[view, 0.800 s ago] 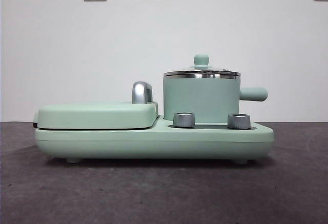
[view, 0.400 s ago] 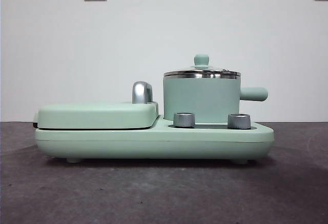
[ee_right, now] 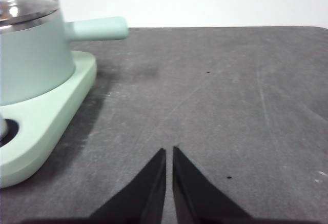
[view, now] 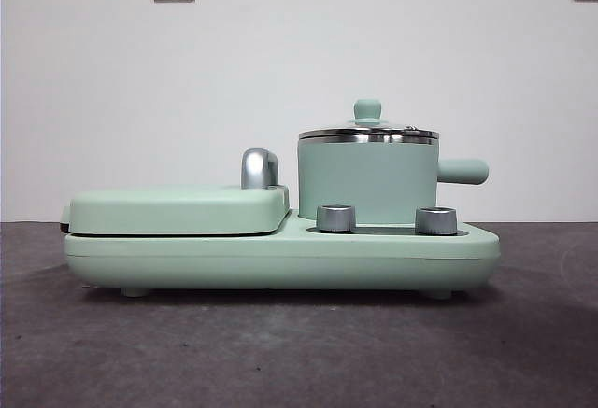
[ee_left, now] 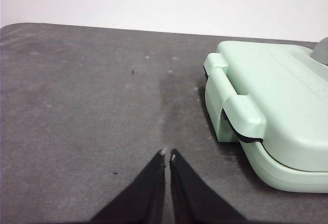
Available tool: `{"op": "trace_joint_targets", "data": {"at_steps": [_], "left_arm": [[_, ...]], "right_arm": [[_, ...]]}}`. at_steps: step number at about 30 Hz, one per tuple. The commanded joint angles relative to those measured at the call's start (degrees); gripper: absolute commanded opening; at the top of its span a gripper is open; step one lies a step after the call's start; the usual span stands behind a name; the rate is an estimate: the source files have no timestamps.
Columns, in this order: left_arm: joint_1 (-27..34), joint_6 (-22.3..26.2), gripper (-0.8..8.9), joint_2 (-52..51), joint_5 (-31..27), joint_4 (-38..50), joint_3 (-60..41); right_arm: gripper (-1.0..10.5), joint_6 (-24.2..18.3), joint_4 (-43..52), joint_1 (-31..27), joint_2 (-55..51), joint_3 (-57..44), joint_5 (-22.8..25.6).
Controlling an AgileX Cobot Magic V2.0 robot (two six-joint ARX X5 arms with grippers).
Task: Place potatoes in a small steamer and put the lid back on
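The small steamer (view: 367, 182), a mint-green pot with a stubby side handle (view: 463, 171), stands on the right half of the green cooker base (view: 280, 260). The lid (view: 368, 131) with its green knob sits on it. The steamer also shows in the right wrist view (ee_right: 31, 60), off to one side of my right gripper (ee_right: 169, 152), which is shut and empty above bare table. My left gripper (ee_left: 167, 155) is shut and empty above the table beside the griddle end. No potato is in view. Neither gripper shows in the front view.
The flat green griddle (view: 177, 210) with a chrome handle (view: 259, 168) covers the left half of the base, and shows in the left wrist view (ee_left: 271, 111). Two steel dials (view: 335, 218) sit in front of the steamer. The table is dark grey (view: 299, 352).
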Motion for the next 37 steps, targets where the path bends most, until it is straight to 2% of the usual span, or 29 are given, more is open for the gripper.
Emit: {"op": "trace_joint_targets", "data": {"at_steps": [1, 37], "left_arm": [[0.1, 0.6, 0.19, -0.1, -0.2, -0.2, -1.1], [0.1, 0.6, 0.19, -0.1, -0.2, -0.2, -1.1]], "right_arm": [[0.2, -1.3, -0.6, 0.4, -0.2, -0.3, 1.0], [0.2, -1.7, 1.1, 0.4, -0.2, -0.3, 1.2]]}}
